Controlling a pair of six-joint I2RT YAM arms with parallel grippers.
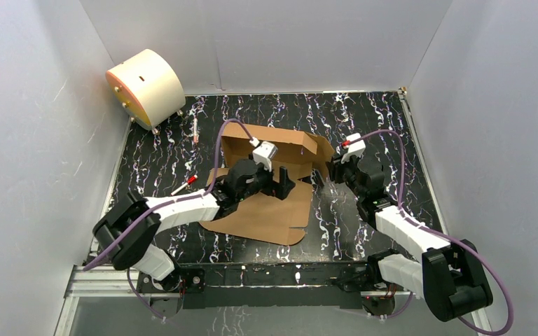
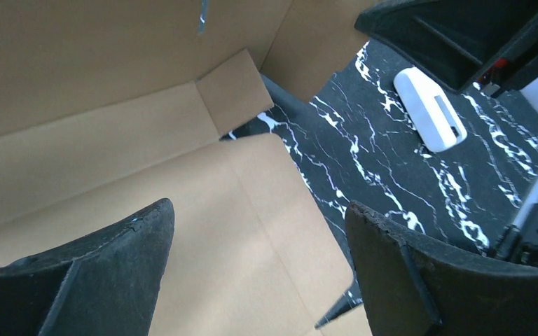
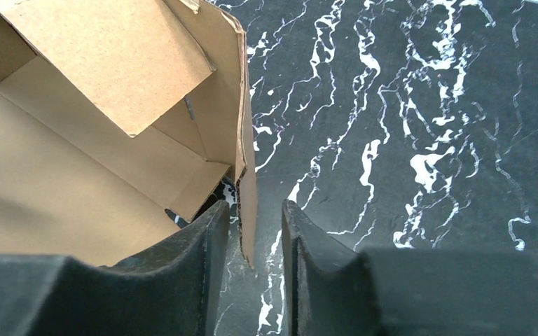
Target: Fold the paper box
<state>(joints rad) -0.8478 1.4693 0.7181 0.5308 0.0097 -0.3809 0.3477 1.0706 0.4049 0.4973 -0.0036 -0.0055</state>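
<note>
Paper box (image 1: 273, 203) mid table (image 1: 371, 119), right wall raised. Right gripper (image 3: 252, 210) half-closed astride that wall's edge, not yet pinching; left gripper (image 2: 259, 206) wide open, empty, over base. Risk: edge slipping out or buckling, unpinned base sliding

Soft, even light from above fills the white enclosure, and shadows on the tabletop (image 1: 364, 119) are faint. The overhead view is sharp, with slightly bowed edges. In both wrist views the near tool fingers (image 2: 112, 266) look dark, while the box (image 3: 77, 196) stays crisp.
</note>
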